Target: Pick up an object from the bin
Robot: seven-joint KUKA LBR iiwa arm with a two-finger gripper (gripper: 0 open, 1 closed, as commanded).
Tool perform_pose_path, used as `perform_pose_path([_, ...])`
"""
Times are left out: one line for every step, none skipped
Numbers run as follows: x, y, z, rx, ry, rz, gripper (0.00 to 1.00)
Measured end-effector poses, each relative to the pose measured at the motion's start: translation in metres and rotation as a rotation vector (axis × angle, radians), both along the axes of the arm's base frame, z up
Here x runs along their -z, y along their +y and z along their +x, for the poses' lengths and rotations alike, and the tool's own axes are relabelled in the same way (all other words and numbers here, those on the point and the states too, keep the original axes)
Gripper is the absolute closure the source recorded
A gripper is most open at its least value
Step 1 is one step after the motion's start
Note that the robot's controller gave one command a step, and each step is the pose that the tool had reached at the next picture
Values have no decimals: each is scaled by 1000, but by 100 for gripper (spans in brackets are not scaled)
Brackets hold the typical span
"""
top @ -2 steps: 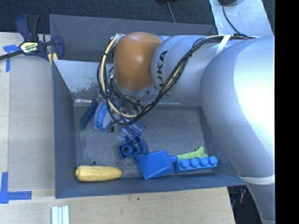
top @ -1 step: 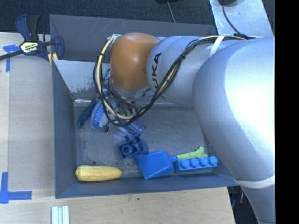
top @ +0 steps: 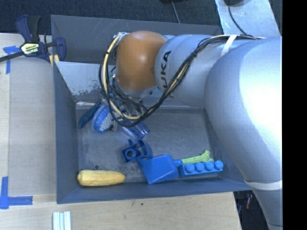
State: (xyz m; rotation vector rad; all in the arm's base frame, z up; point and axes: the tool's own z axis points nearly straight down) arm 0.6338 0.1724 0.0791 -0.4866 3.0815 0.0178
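Camera view, one entry. Item: grey metal bin, entered by the arm from the right of the frame. Wrist: capped by an orange cover and wrapped in cables. The tool is hung beneath that cover over the upper left of the bin floor; whether it is open or closed cannot be told, since it is masked by the cover and the cables, and nothing is seen to be gripped. Nearest contents: a blue-and-white brush, lying just to the left of the tool near the bin's left wall, its long axis seemingly slanted from lower left to upper right; a small dark-blue block, set just below the tool towards the frame's bottom. Further contents, along the lower wall: a yellow corn cob at lower left, a blue scoop at centre, a blue studded brick to its right with a green piece touching its upper edge. Judgement: the brush and the block are held to be the likeliest picks, being closest; no grasp is yet made.
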Motion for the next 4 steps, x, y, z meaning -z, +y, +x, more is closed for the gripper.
perform_pose_path([0,0,0,1,0,0,100])
perform_pose_path([-13,0,1,4,-4,2,100])
perform_pose_path([-40,0,0,5,-3,2,100])
perform_pose_path([-44,-1,0,8,-4,3,100])
